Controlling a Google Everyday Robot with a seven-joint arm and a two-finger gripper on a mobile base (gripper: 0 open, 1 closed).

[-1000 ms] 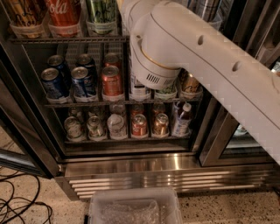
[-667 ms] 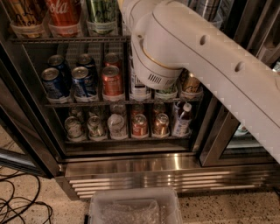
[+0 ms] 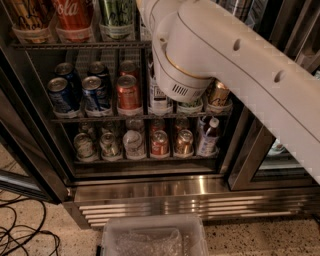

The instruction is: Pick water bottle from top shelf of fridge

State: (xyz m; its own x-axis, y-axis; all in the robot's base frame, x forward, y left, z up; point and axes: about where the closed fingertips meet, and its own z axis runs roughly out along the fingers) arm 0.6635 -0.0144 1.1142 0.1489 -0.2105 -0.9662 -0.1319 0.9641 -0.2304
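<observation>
The fridge (image 3: pixel 150 187) stands open in front of me, with wire racks of drinks. At the top of the view, the top shelf (image 3: pixel 75 45) carries tall drinks in clear trays: a brown one, a red cola bottle (image 3: pixel 73 15) and a green one (image 3: pixel 117 17). My white arm (image 3: pixel 225 55) crosses from the right and rises past the upper edge in front of this shelf. The gripper is out of view above the frame. The water bottle is not visible; it is hidden by the arm or out of view.
Lower racks hold blue cans (image 3: pixel 60 95), a red can (image 3: pixel 128 92) and small cans. A small bottle with a white cap (image 3: pixel 207 135) stands at the lower right. A clear plastic bin (image 3: pixel 152 237) sits on the floor in front, with cables (image 3: pixel 20 235) at the left. The door frame (image 3: pixel 250 160) is on the right.
</observation>
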